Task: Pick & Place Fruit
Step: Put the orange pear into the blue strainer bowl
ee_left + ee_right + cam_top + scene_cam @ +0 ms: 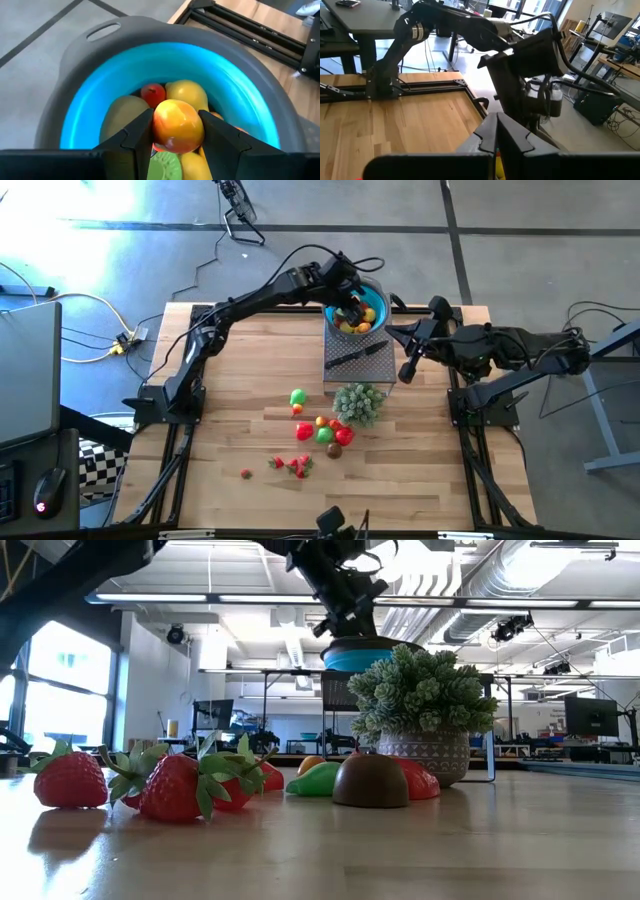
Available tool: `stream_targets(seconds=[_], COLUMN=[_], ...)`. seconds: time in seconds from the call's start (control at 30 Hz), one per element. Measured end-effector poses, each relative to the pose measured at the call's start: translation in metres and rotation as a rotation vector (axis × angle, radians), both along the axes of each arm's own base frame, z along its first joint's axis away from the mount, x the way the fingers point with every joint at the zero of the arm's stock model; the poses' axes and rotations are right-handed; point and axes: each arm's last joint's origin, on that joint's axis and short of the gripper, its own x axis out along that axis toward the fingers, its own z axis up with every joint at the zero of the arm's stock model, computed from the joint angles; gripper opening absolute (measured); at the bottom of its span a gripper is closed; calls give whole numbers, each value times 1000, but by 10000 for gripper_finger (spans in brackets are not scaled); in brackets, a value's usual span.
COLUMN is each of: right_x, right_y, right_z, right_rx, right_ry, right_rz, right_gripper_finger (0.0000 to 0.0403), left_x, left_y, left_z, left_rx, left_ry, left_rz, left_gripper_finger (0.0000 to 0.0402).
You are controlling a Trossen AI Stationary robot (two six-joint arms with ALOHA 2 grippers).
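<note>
A blue bowl (372, 292) with a grey rim (90, 55) stands at the table's far edge. It holds several small fruits, among them a red one (153, 92) and a yellow one (187, 92). My left gripper (350, 308) reaches over the bowl, shut on an orange-yellow fruit (177, 125). More fruit lies mid-table: a green one (298, 396), a mixed cluster (325, 430) and strawberries (295, 465). My right gripper (407, 370) waits shut at the right, beside the bowl, touching nothing. My left gripper pinches the orange-yellow fruit by its two opposite sides (159, 131) between its two fingers (135, 137). The fingers slant down into the bowl from the table's left. The fruit sits just over the fruits in the bowl; whether it touches them I cannot tell.
A grey board (372, 368) with a black-handled knife (352, 357) lies just in front of the bowl. A pale green bushy plant in a pot (358, 402) stands before the board. Bare wood stretches along the table's left side and near edge.
</note>
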Motion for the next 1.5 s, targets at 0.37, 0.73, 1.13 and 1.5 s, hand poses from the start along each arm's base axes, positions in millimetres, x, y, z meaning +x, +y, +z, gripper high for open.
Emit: stream_targets(seconds=[0.37,0.73,1.13,1.5], right_x=[-1,-1,-1,-1], right_y=[0,0,0,0], right_z=[-3,-3,-3,-3], right_rx=[-6,-4,-4,-4], right_ry=[37,36,37,36], right_rz=[-1,1,2,2], right_gripper_finger=[4,4,4,4], left_x=[0,1,1,1], left_y=[0,0,0,-1], left_z=[0,0,0,0], left_rx=[-1,-2,-17,-34], left_ry=[-3,-3,-12,-18], left_rz=[3,3,17,-3], left_gripper_finger=[143,146,183,177])
